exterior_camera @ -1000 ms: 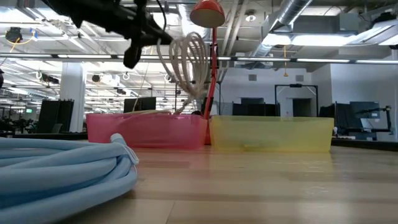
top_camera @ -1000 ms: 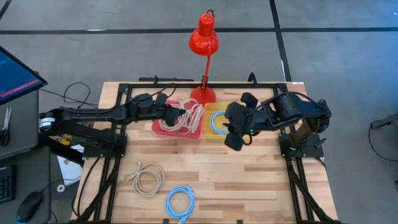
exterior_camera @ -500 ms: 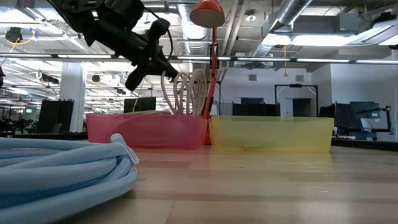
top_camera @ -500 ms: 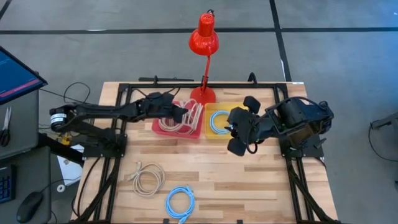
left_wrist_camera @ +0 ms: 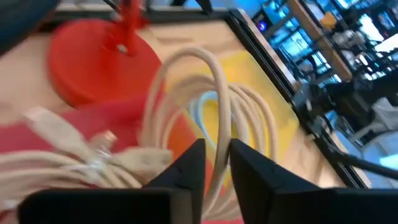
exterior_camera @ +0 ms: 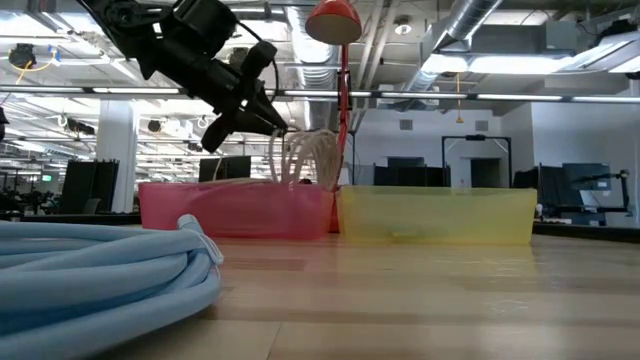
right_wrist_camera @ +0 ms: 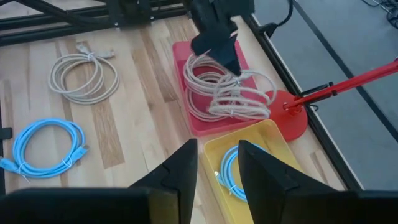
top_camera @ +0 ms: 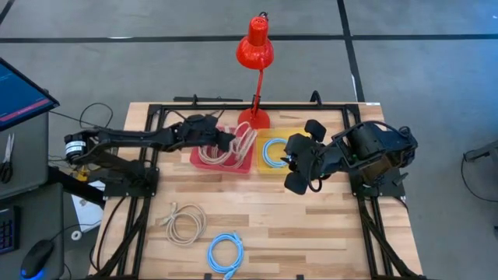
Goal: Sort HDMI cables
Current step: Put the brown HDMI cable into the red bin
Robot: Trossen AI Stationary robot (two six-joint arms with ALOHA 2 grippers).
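a: where's the room?
b: bare wood between the loose beige coil, the blue coil and the bins.
a: what blocks the back?
b: the red lamp behind the red bin, the left gripper over it, and the right gripper beside the yellow bin.

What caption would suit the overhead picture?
Left gripper lowers a beige cable coil into the pink tray; right gripper waits beside the yellow tray.
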